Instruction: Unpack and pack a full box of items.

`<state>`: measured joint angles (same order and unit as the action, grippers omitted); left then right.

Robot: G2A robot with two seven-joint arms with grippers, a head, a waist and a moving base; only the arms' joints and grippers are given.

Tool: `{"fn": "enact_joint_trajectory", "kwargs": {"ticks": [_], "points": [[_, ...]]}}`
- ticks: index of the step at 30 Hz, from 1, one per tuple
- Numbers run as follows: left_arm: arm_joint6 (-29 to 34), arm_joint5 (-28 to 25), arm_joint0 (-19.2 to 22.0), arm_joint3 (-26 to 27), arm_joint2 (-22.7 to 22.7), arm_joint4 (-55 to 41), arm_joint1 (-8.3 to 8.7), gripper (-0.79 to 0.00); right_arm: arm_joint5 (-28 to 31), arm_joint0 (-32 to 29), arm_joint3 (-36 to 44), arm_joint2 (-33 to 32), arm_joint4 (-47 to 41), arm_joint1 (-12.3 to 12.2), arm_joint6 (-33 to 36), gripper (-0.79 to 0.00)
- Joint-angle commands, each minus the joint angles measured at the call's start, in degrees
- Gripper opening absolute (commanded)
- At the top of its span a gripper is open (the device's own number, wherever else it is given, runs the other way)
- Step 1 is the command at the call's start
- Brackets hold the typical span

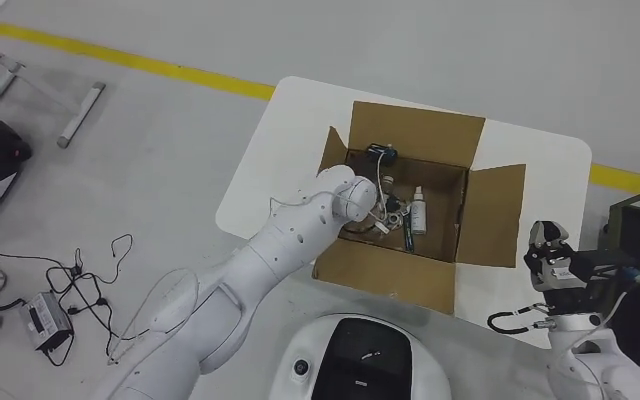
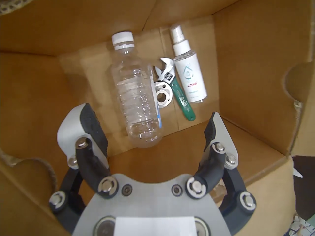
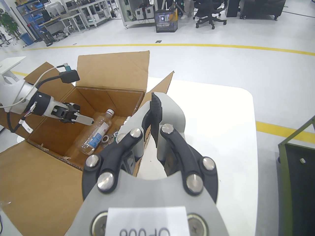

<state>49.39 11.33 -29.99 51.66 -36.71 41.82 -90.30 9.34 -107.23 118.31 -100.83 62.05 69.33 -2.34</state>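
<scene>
Left wrist view: the left tool (image 2: pixel 150 114), fingers spread wide and holding nothing, hangs inside the open brown cardboard box (image 2: pixel 246 74). Below it a clear plastic water bottle with a white cap (image 2: pixel 134 92) lies flat on the box floor. Just beside the bottle lie a silver metal flange ring (image 2: pixel 162 95), a green-handled adjustable wrench (image 2: pixel 181 94) and a white spray bottle (image 2: pixel 188 74). The water bottle looks nearly empty, so it is probably light, thin-walled and easily dented, and smooth enough to roll or slip. Gripping crosswise on its ribbed middle seems safest.

Right wrist view: the right tool (image 3: pixel 157 104), fingers together on nothing, sits above the white desk (image 3: pixel 221 124) beside one box flap. This side-on angle adds height: the left tool is high in the box, still well above the bottle. It is not touching the bottle.

Top view: this adds the layout. The box stands on the desk with its flaps folded out, the left arm reaches in over its near corner, and the right tool waits well apart, past the right-hand flap.
</scene>
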Motion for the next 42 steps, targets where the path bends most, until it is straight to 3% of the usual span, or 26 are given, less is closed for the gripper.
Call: {"fn": "enact_joint_trajectory", "kwargs": {"ticks": [1,4,24,42], "points": [[-0.4,0.7,1.1,-3.0,1.9,0.6,-1.27,0.0,0.0,0.0,0.0,0.0,0.0,0.0,0.0,-0.785],[-0.4,0.4,2.0,-5.6,2.7,-1.3,-2.7,0.0,0.0,0.0,0.0,0.0,0.0,0.0,0.0,-0.785],[-3.1,1.6,0.6,-5.6,1.8,-2.2,-3.21,0.0,0.0,0.0,0.0,0.0,0.0,0.0,0.0,-0.785],[-7.6,0.6,3.0,-16.6,4.3,-1.2,-8.19,0.0,0.0,0.0,0.0,0.0,0.0,0.0,0.0,-0.785]]}}
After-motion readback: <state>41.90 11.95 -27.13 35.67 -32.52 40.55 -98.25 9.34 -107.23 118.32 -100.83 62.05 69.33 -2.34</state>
